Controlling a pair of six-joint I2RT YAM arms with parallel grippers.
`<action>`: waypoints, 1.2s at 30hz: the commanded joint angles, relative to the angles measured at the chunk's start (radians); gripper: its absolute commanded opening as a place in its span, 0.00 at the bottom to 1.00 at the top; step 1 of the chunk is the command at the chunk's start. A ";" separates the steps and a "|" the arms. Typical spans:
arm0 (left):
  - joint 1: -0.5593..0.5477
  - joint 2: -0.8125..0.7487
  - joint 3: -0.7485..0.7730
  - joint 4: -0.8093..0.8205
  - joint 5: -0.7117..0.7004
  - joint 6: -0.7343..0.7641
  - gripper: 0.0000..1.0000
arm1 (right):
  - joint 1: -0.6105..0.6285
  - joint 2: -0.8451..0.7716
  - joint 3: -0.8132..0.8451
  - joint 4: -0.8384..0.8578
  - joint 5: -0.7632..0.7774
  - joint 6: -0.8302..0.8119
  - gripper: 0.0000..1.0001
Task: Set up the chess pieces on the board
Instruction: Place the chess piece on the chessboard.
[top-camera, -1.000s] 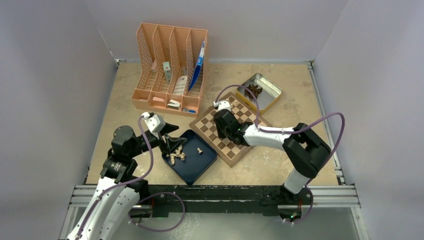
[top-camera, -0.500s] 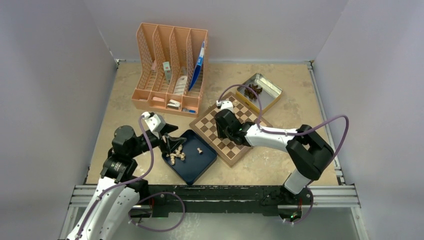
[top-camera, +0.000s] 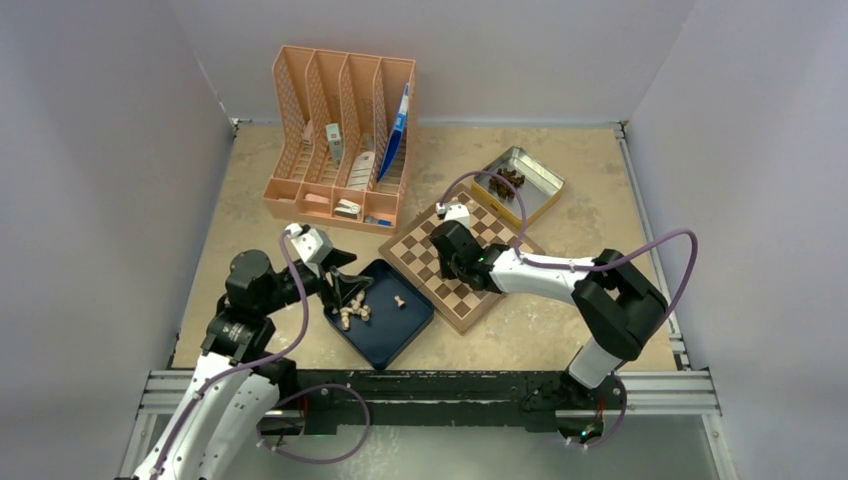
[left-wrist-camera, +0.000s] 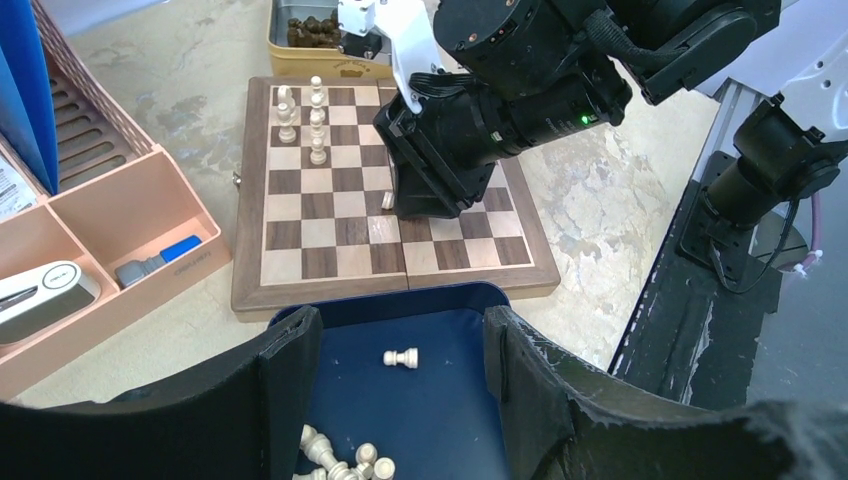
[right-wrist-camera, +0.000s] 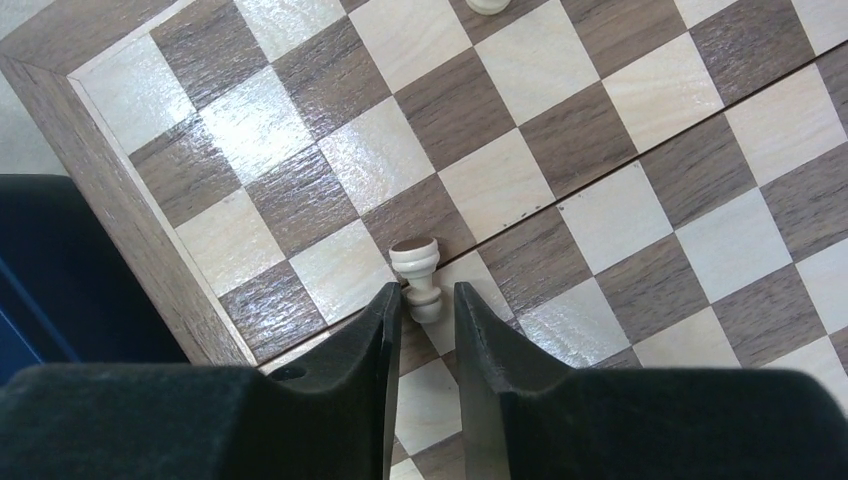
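Right wrist cam: a pawn (right-wrist-camera: 418, 262) has its head between the right gripper (right-wrist-camera: 428, 315) fingers (right-wrist-camera: 385, 330), but I honestly can't tell if they're pinching it. Another piece (right-wrist-camera: 488, 4) is chopped off by the top edge. From the top cam those fingertips are tucked under the wrist, and the chess pieces (top-camera: 352, 312) in the blue tray (top-camera: 395, 338) are just pale specks. Left wrist cam: the pile runs off the bottom, the left gripper (left-wrist-camera: 400, 325) fingers (left-wrist-camera: 290, 390) hide the tray's sides, and the tin (left-wrist-camera: 290, 55) gets cut at the top, its contents a dark blur.
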 joint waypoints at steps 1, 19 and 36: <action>-0.003 0.013 0.006 0.034 0.024 0.027 0.60 | -0.002 -0.016 -0.023 -0.004 0.022 0.021 0.27; -0.003 0.092 0.137 0.029 0.230 0.279 0.57 | 0.002 -0.286 0.036 -0.002 -0.312 -0.165 0.15; -0.010 0.266 0.161 -0.019 0.636 0.868 0.56 | 0.002 -0.439 -0.035 0.127 -1.011 -0.230 0.14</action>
